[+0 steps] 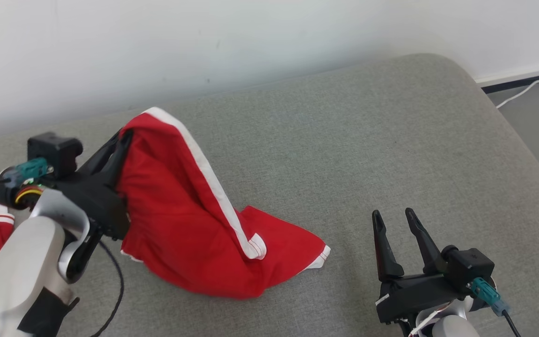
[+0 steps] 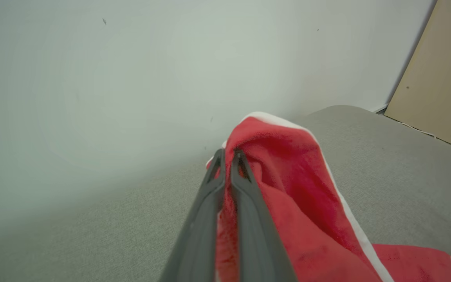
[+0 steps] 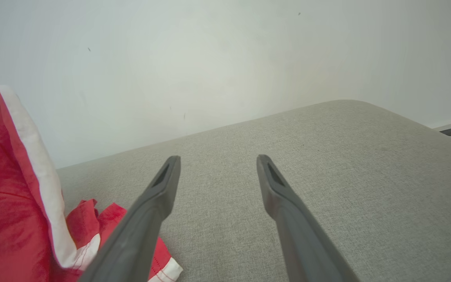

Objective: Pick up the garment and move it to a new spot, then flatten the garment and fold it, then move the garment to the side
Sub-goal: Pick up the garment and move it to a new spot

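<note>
Garment [image 1: 180, 210]: solid red, with a white stripe down the seam and white edging at the hems. Cushioned surface [image 1: 367, 140]: light grey, fine woven fleck. Wall [image 1: 204, 37]: plain off-white. Left gripper [image 1: 127, 135] and right gripper [image 1: 392, 213]: matt black. Left forearm [image 1: 17, 262]: pale grey-white. Connector [image 1: 484, 288]: teal. Floor cable [image 1: 527, 89]: white. Panel [image 2: 441, 90]: tan.

The left gripper's fingers [image 2: 245, 164] pinch the red garment [image 2: 288, 196] above the grey cushion [image 2: 405, 176].
</note>
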